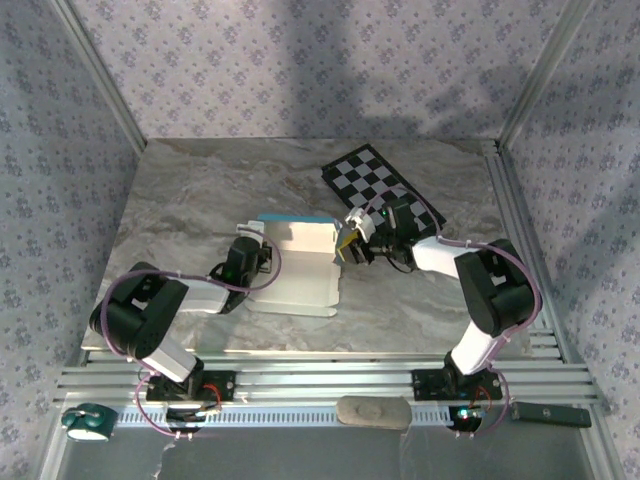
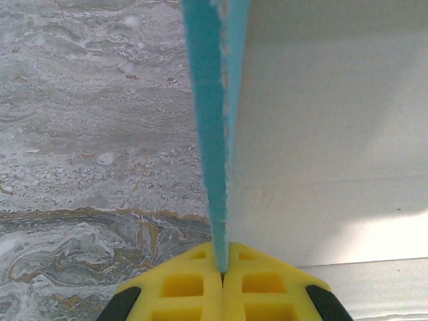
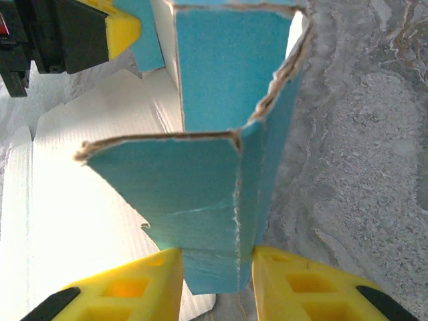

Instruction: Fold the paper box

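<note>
One paper box (image 1: 300, 270) lies white face up at the centre of the top view, just lower left of the one checkerboard (image 1: 375, 180). Two grippers meet it from opposite sides. The left gripper (image 2: 223, 266) has its fingers pressed together on the raised turquoise left wall, which runs straight up the frame from the pads. The right gripper (image 3: 215, 271) flanks the folded right flap, which rises up-frame between its fingers (image 3: 144, 284); whether they squeeze it, I cannot tell.
</note>
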`<state>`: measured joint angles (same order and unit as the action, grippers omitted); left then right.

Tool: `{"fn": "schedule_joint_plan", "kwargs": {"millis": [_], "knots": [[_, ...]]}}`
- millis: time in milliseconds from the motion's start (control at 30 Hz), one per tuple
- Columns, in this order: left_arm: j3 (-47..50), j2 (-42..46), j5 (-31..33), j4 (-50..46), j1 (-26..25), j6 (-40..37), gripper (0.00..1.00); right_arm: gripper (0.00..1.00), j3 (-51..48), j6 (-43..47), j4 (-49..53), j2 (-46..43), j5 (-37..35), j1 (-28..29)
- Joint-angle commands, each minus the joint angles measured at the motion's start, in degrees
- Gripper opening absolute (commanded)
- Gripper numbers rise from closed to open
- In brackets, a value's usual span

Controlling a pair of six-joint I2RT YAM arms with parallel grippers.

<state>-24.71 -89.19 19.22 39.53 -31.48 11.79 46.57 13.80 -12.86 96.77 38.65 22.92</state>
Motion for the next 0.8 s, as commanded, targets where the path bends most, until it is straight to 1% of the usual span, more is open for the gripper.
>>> {"fn": "schedule_joint_plan", "kwargs": {"millis": [0,133,233,500,600,767], "knots": [[-1.04,-1.08,-1.35,0.16,0.26,-0.90,0.00,0.34,1.97,2.03,-0.70,0.66,0.98,0.53],[-1.04,-1.16,-1.58,0.20,0.30,-1.07,0.00,0.30,2.91,2.45,-0.76,1.53,0.38,1.63],[-1.04,-1.17,-1.72,0.20,0.37,-1.16,0.00,0.28,2.75,2.86,-1.55,1.48,-1.44,2.81],[-1.06,-1.08,-1.73,-0.11,0.35,-1.00,0.00,0.30,2.81,-0.76,-4.45,1.73,-4.25,3.93],[-1.35,-1.08,-1.30,-0.75,0.33,-0.57,0.00,0.33,2.16,-3.92,-6.04,1.23,-6.75,4.56],[-0.96,-1.16,-1.38,-0.15,0.37,-0.01,0.00,0.33,-0.26,-6.22,-9.61,0.60,-12.78,7.15]]}}
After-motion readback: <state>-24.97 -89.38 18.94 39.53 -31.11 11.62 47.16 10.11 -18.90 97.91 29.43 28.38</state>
